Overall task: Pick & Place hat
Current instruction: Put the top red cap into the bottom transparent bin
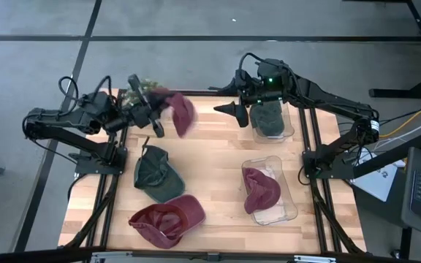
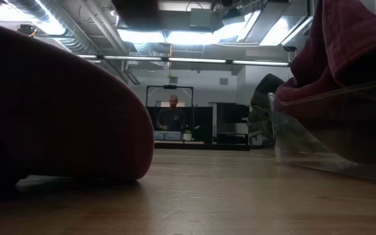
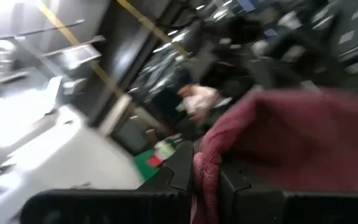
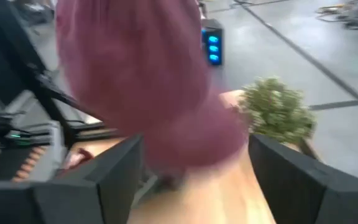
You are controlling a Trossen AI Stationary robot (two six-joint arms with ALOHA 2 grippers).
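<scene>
Wooden table (image 1: 218, 183) on a grey floor, a person in the room beyond. The left gripper (image 1: 154, 117) is at the table's far left corner, fingers clamped on a maroon hat (image 1: 182, 113) held above the surface. The right gripper (image 1: 229, 111), fingers spread and empty, faces that hat beside the far bin (image 1: 291, 124) holding a green hat (image 1: 266, 117). Near bin (image 1: 287, 212): another maroon hat (image 1: 260, 190). A green cap (image 1: 157, 174) and a maroon cap (image 1: 168, 219) lie loose.

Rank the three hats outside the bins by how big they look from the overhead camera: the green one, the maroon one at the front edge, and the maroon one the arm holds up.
1. Front maroon hat, largest.
2. Green hat, slightly smaller.
3. Held maroon hat in the left gripper, smallest; it hangs folded, so part is hidden.
</scene>
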